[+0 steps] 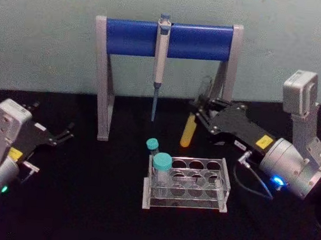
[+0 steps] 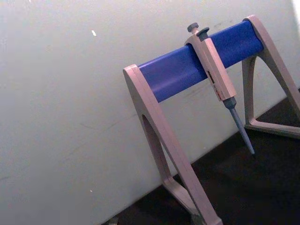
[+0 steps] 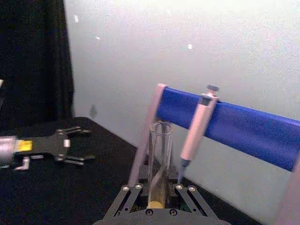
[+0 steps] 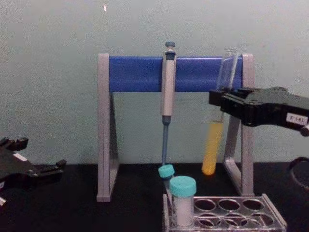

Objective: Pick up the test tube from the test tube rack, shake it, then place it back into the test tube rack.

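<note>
1. Test tube (image 4: 213,145) is already out of the test tube rack (image 1: 186,206). It hangs in the air behind and above the rack, close to the right leg of the pipette stand (image 1: 167,39), with its rounded bottom well clear of the bench (image 1: 84,214).
2. The right gripper (image 1: 199,115) is closed on the glass around mid-height. The open mouth sits above the fingers and the yellow liquid sits below them. In the chest view the tube leans a little rather than standing dead upright.
3. The pick-up is therefore done. Whether the shaking is under way or finished cannot be judged from a single moment. The liquid looks settled in the lower part, though the view is too soft to be sure.
4. The return is what remains. The rack's holes towards the right side look free. A short teal-capped vial (image 1: 162,164) and a thin teal-capped tube (image 1: 152,144) stand at its left end, so I judge a hole away from them the easier target.
5. The left gripper (image 1: 68,133) rests low at the left of the bench, fingers apart and holding nothing, well away from the rack.
6. A pipette (image 1: 161,52) hangs untouched from the stand's blue bar.
</note>
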Available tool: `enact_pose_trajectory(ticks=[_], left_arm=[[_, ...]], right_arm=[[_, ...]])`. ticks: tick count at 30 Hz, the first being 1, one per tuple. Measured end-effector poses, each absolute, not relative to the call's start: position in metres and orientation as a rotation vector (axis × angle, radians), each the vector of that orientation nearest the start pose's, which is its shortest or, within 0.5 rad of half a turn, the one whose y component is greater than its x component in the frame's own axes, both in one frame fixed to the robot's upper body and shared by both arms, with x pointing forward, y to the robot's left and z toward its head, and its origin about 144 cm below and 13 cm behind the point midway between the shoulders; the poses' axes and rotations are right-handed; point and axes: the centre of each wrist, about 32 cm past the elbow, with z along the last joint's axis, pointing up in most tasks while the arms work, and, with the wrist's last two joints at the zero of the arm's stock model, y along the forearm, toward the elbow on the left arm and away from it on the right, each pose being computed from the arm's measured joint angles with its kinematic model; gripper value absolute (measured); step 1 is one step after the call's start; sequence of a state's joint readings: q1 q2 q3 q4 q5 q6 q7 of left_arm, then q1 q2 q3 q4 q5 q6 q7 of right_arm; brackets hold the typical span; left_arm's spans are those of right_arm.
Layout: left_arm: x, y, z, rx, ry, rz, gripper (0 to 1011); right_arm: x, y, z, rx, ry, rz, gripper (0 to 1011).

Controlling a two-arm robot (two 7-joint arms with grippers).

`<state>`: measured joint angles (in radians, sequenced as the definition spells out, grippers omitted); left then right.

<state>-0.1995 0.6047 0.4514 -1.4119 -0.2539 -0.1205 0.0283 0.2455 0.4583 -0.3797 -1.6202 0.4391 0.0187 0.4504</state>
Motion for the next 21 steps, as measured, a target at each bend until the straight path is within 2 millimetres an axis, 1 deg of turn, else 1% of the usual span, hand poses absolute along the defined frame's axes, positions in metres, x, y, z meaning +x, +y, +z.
enact_pose_trajectory(ticks=[7, 13, 21], left_arm=[[0.489, 0.31, 1.14, 0.304, -0.285, 1.248, 1001], [0.489, 0.31, 1.14, 0.304, -0.285, 1.248, 1001], [0.489, 0.31, 1.14, 0.304, -0.285, 1.248, 1001]], right_arm=[[0.503, -0.252, 1.218, -0.008, -0.118, -0.815, 234], [0.501, -0.256, 1.219, -0.013, -0.124, -0.83, 234], [0.493, -0.264, 1.223, -0.032, -0.134, -0.843, 233]])
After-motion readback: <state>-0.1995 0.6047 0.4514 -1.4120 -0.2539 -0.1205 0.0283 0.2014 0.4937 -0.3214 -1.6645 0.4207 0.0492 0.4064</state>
